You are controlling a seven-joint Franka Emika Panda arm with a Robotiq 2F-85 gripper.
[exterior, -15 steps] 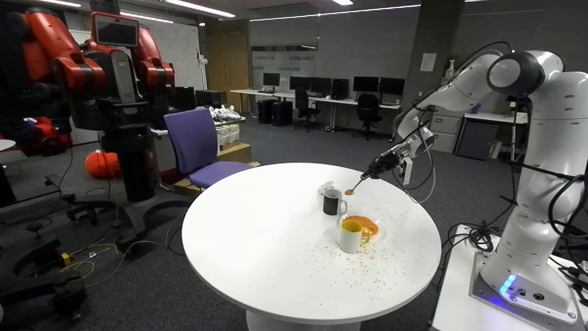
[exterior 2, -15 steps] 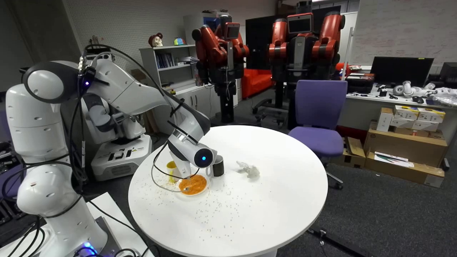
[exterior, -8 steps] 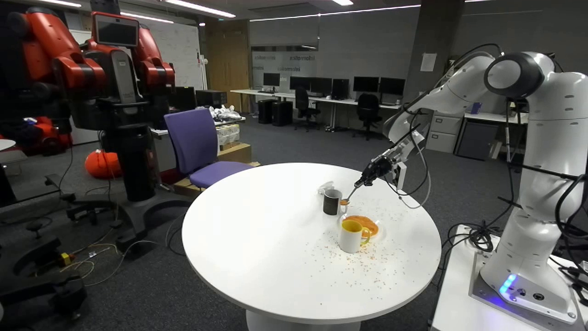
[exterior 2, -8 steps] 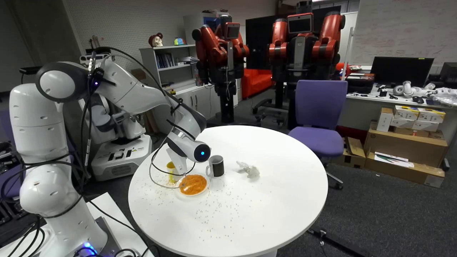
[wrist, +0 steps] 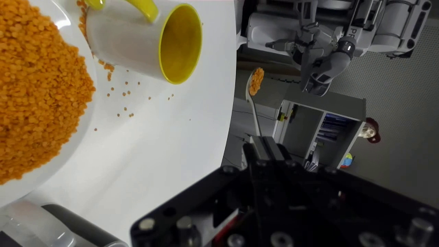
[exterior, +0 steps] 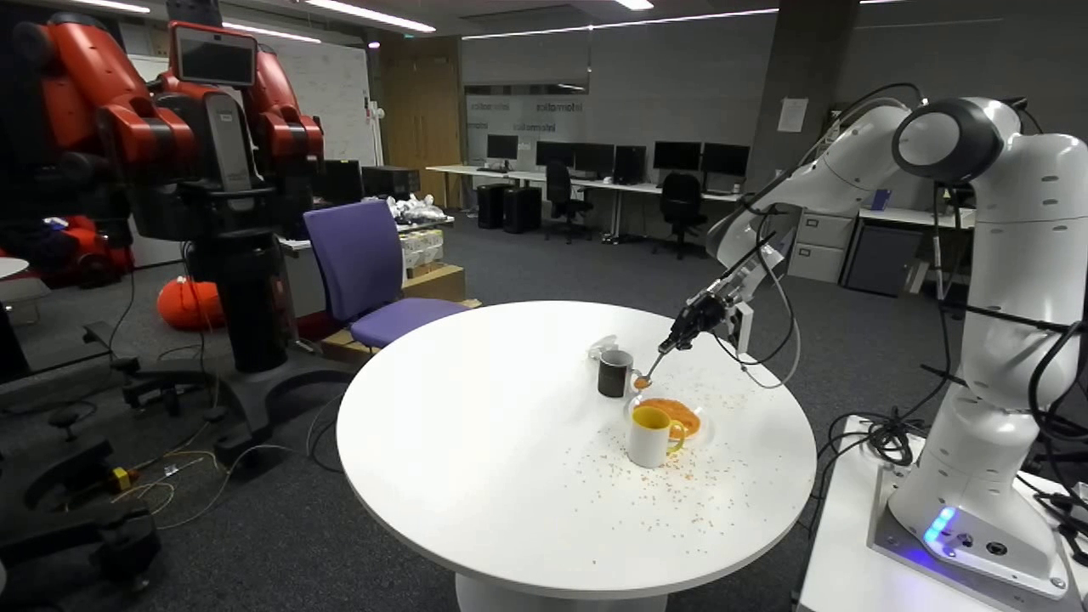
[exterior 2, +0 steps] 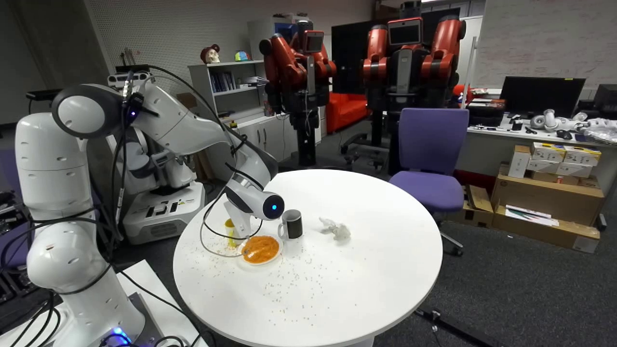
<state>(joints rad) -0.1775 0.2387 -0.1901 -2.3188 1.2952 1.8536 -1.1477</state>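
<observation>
My gripper (exterior: 666,347) is shut on the thin handle of a metal spoon (wrist: 256,118); its fingertips also show in the wrist view (wrist: 263,140). The spoon bowl carries orange lentils (wrist: 256,81) and hangs above the table, near the dark mug's handle. The dark mug (exterior: 612,376) stands upright, also in an exterior view (exterior 2: 293,225) and the wrist view (wrist: 80,223). A white plate (wrist: 90,65) of orange lentils (exterior: 671,412) lies close by, below the spoon. A white mug with yellow inside (exterior: 646,446) stands beside the plate. In an exterior view (exterior 2: 255,202) the arm hides the gripper.
Everything stands on a round white table (exterior: 476,442). Loose lentils (exterior: 680,484) are scattered around the plate. Crumpled clear plastic (exterior 2: 336,229) lies behind the dark mug. A purple chair (exterior 2: 429,190) is at the table's far edge.
My gripper and the loaded spoon have moved down, first toward the dark mug, then slightly back toward the plate. The mugs and plate have not moved.
</observation>
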